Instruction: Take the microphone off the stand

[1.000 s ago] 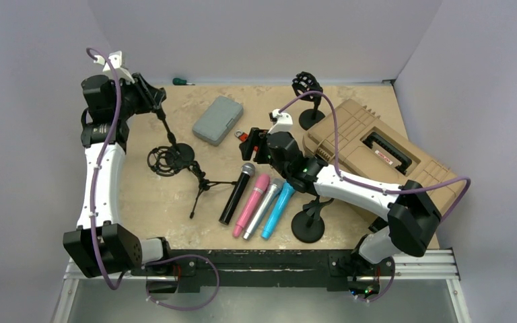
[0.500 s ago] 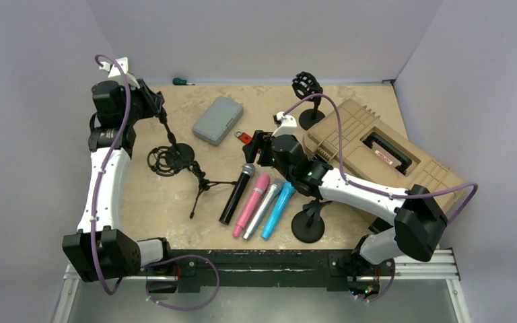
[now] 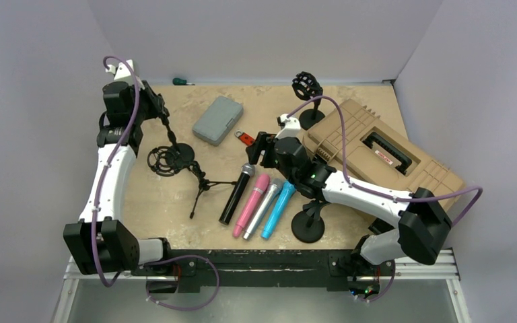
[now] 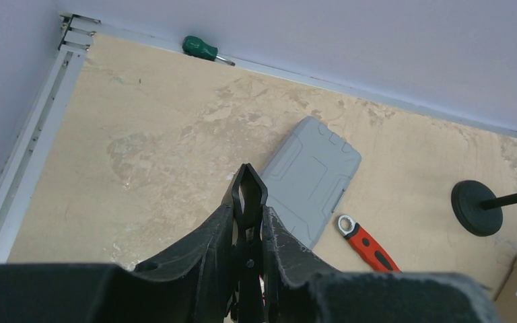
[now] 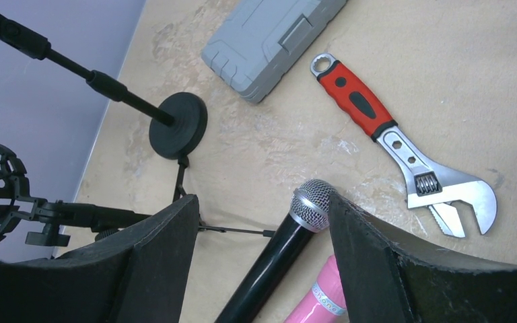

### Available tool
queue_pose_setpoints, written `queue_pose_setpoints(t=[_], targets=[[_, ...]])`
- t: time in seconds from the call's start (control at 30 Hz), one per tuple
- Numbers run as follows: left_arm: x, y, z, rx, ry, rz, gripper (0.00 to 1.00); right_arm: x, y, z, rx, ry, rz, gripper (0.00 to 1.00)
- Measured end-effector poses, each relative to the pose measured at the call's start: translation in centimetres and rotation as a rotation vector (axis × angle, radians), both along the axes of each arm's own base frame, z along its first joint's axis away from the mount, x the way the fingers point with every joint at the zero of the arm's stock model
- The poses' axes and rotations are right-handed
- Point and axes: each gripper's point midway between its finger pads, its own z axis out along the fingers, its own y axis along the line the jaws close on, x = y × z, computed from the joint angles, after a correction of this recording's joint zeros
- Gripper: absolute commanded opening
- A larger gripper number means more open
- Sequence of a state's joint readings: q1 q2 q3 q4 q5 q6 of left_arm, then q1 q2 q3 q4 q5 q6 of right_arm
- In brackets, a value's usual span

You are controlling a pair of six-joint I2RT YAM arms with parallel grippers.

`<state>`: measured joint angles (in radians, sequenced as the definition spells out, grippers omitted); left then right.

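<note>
Apparently the reach-in: one arm braces, the other hovers

Left fingers (image 4: 210, 245) are clamped narrow on the upper rod of the stand (image 3: 184, 152), near the far-left corner of the desk (image 3: 148, 202). Right fingers (image 5: 155, 249) stand wide, well above the head of the black microphone (image 5: 269, 262). It lies flat mid-desk beside a pink microphone (image 5: 316, 299), in no holder. Likely next: lower, close on its body, lift clear.

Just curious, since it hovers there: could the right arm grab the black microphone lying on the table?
Probably yes: the right fingers stand open well above the head of the black microphone and would have to lower first, with nothing in between, though the pink microphone lies close beside it.
</note>
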<state>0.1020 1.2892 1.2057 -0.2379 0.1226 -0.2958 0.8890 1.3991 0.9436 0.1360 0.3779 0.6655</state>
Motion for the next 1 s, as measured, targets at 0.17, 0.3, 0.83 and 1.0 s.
queue_pose_setpoints(t=[0.17, 0.3, 0.83, 1.0], targets=[[0.4, -0.1, -1.1, -0.037, 0.023, 0.013, 0.19, 0.0, -0.2, 0.2, 0.003, -0.004, -0.007, 0.69], [0.2, -0.1, -2.4, -0.069, 0.053, 0.037, 0.19, 0.0, -0.5, 0.9, 0.012, -0.017, -0.02, 0.68], [-1.9, 0.3, -5.0, -0.087, 0.162, 0.137, 0.56, 0.2, -0.5, 0.1, -0.02, -0.016, -0.013, 0.76], [-3.3, -2.1, -2.5, -0.049, 0.105, 0.043, 0.77, 0.3, -0.6, 0.6, -0.075, -0.058, 0.013, 0.82]])
